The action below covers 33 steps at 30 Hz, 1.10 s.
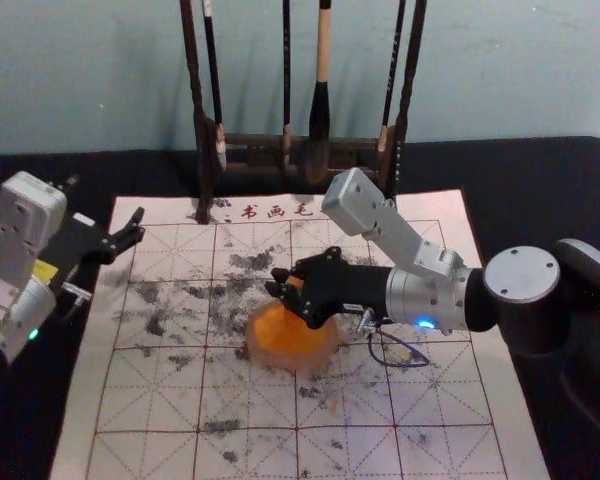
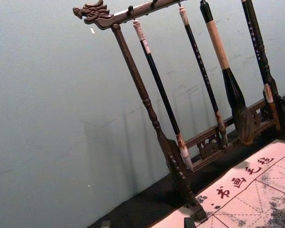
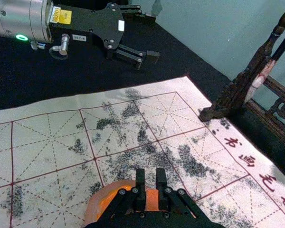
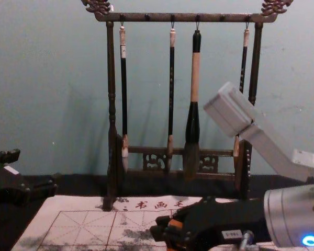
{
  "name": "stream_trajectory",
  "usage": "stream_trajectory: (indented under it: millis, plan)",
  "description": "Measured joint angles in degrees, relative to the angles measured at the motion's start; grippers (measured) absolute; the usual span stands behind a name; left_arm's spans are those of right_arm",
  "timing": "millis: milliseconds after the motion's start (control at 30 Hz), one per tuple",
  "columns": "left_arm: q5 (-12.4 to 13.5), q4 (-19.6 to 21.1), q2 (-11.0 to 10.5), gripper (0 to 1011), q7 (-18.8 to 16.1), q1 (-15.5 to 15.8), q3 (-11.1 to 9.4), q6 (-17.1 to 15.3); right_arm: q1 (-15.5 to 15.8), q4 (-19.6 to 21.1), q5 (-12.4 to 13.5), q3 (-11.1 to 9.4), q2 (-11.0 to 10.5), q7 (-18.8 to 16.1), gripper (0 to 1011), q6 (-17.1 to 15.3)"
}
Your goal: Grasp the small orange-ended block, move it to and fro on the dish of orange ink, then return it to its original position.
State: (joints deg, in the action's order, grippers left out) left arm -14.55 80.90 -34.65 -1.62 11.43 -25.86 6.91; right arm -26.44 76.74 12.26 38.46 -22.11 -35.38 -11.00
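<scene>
I have the block (image 3: 152, 199) pinched between the fingers of my right gripper (image 3: 150, 176), likely so its inking end stays free below them; the dish (image 1: 292, 338) sits beneath those fingers, ready for to-and-fro strokes, though I can't tell if block meets ink; my left gripper (image 3: 150, 37) is parked well apart from them, fingers spread, leaving room.

My count, head view:
4 brushes (image 1: 321, 110), 1 rack (image 1: 203, 150), top center; 1 mat (image 1: 420, 390), 1 dish (image 1: 323, 350), 1 block (image 3: 152, 200), mid-frame; my grippers (image 1: 291, 291): 2.
</scene>
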Motion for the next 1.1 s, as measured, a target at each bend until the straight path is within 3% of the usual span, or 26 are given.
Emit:
stream_trajectory:
  millis: [1100]
  plan:
    - [0.0, 0.0, 0.0, 1001, 0.0, 0.0, 0.0, 0.0, 1.17, 2.57, 1.0, 0.09, -2.91, -1.88, 111, 0.35]
